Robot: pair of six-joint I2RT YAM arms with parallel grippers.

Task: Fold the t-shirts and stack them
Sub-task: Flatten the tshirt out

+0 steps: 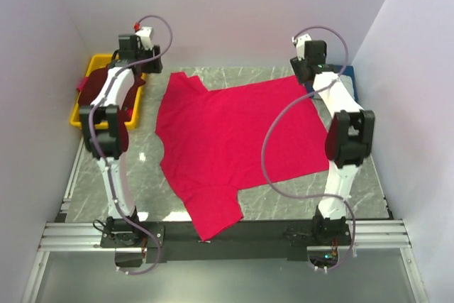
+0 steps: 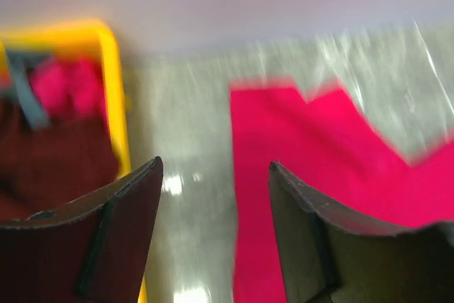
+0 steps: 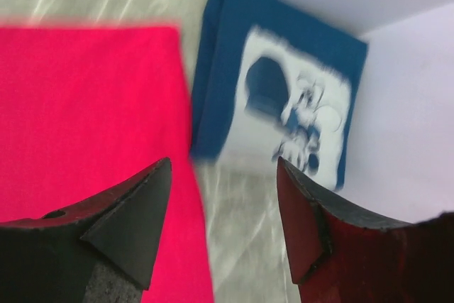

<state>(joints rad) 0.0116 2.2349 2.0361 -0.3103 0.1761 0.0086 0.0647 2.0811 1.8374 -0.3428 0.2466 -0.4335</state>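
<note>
A soft, matt red cloth t-shirt (image 1: 227,143) on a glossy, marbled grey table (image 1: 150,191); a smooth yellow plastic bin (image 1: 74,113).

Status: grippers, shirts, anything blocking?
Left gripper open, empty; right gripper open, empty. Red t-shirt spread flat, unfolded. Navy t-shirt folded far right; maroon t-shirt in yellow bin. No obstruction seen.

The crimson-red t-shirt (image 1: 227,143) lies spread flat on the table (image 1: 145,175) between the left arm (image 1: 106,115) and right arm (image 1: 347,133).
</note>
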